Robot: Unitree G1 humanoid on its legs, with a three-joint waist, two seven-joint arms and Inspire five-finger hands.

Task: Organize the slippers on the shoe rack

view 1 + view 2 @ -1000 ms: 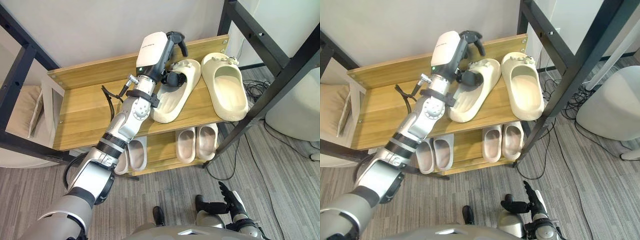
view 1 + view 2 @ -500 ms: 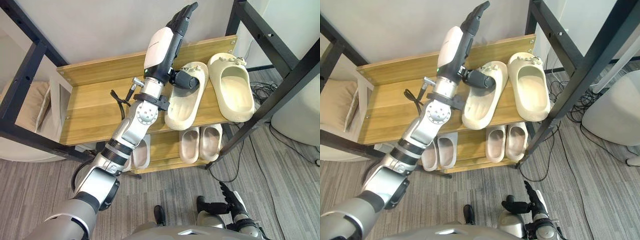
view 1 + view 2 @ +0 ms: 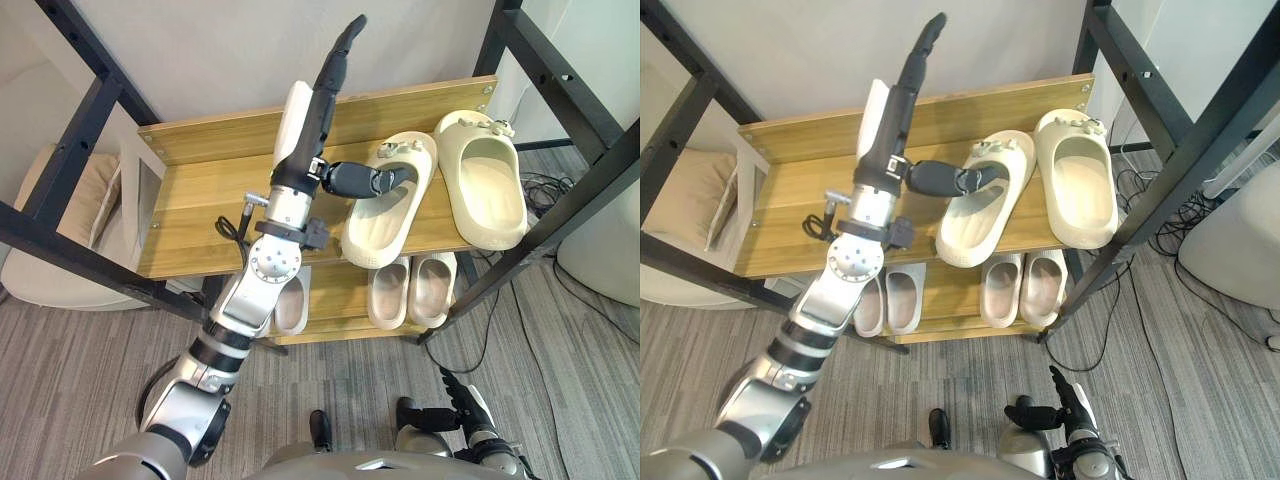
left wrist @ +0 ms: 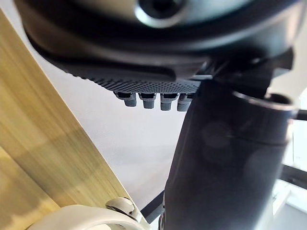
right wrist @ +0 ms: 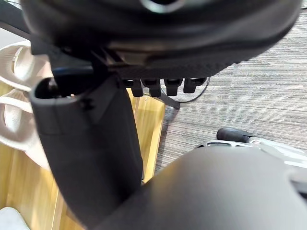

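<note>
Two cream slippers lie on the wooden top shelf of the rack. The left slipper lies askew, its heel hanging over the front edge; the right slipper lies straight beside it. My left hand is raised above the shelf, open, fingers straight up along the back board. Its thumb reaches sideways to the askew slipper's strap. My right hand hangs low over the floor, fingers relaxed.
The lower shelf holds two pale slipper pairs. Black metal frame bars cross in front at the right and left. A beige cushion sits left of the rack. Cables lie on the carpet at the right.
My left hand's fingers have straightened from curled over the slipper to pointing upward, and the thumb has swung out toward the strap. The camera has shifted; the left slipper has moved toward the shelf's front edge, and the right one keeps its place.
</note>
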